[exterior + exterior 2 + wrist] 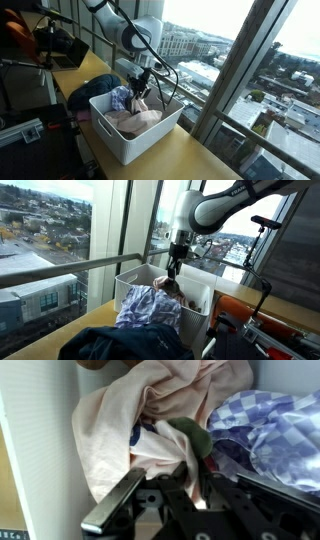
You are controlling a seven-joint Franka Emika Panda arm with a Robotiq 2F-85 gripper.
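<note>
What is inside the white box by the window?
The white box holds clothes: a pink cloth, a blue-and-white checked cloth and a small dark green piece between them. The fingers are down at the pile. The box's bottom and anything beneath the clothes are covered.

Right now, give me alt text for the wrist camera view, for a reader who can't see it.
Black jaws at the bottom edge pinch a fold of pale pink cloth, with a dark green scrap at their tips. A blue-and-white checked cloth lies to the right, and the white bin wall is on the left.
</note>
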